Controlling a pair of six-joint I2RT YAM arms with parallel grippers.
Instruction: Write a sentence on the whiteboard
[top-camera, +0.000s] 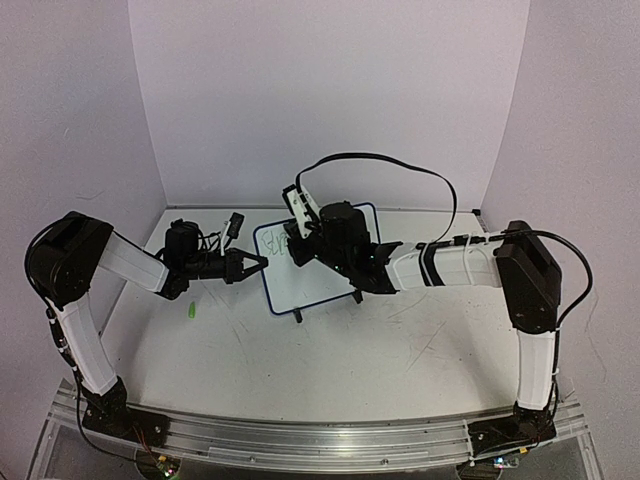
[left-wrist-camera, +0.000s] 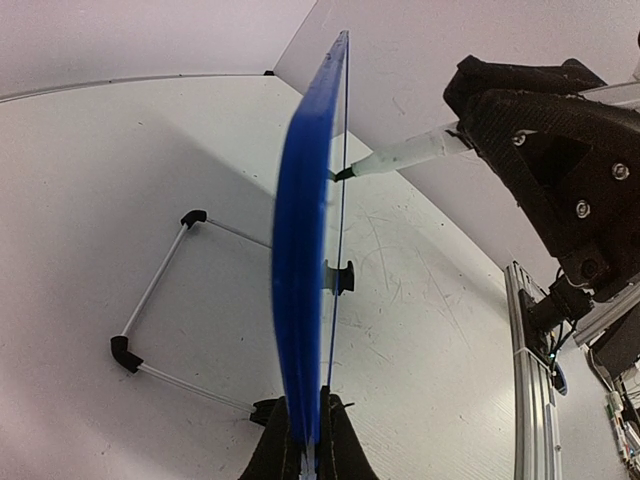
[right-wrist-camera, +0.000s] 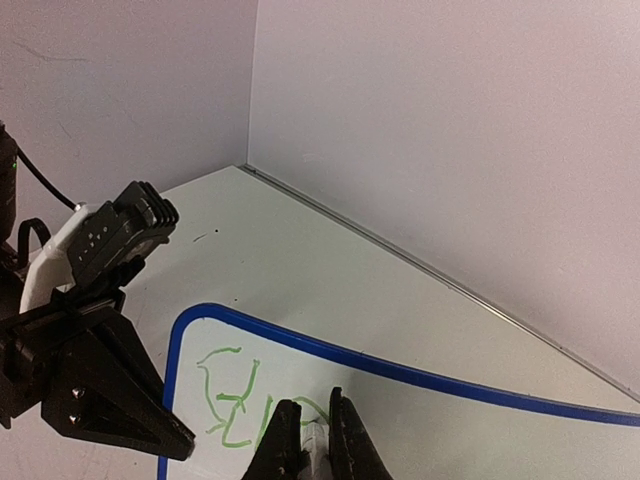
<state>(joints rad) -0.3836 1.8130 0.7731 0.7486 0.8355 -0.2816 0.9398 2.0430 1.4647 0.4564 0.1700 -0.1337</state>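
Note:
The whiteboard (top-camera: 325, 270) stands tilted on its wire stand at the table's middle, with a blue frame. My left gripper (top-camera: 262, 263) is shut on its left edge; the left wrist view shows the board (left-wrist-camera: 305, 270) edge-on between the closed jaws of the left gripper (left-wrist-camera: 308, 432). My right gripper (top-camera: 303, 248) is shut on a white marker (right-wrist-camera: 318, 447), whose tip (left-wrist-camera: 342, 173) touches the board face. Green lettering of the sentence (right-wrist-camera: 232, 392) sits in the board's top-left corner, just left of the right gripper (right-wrist-camera: 315, 425), which hides part of it.
A small green pen cap (top-camera: 189, 312) lies on the table, left of the board. The board's wire stand (left-wrist-camera: 160, 300) and a black clip foot (left-wrist-camera: 345, 277) rest on the tabletop. Walls close in behind and at both sides; a metal rail (left-wrist-camera: 530, 370) runs along the near edge.

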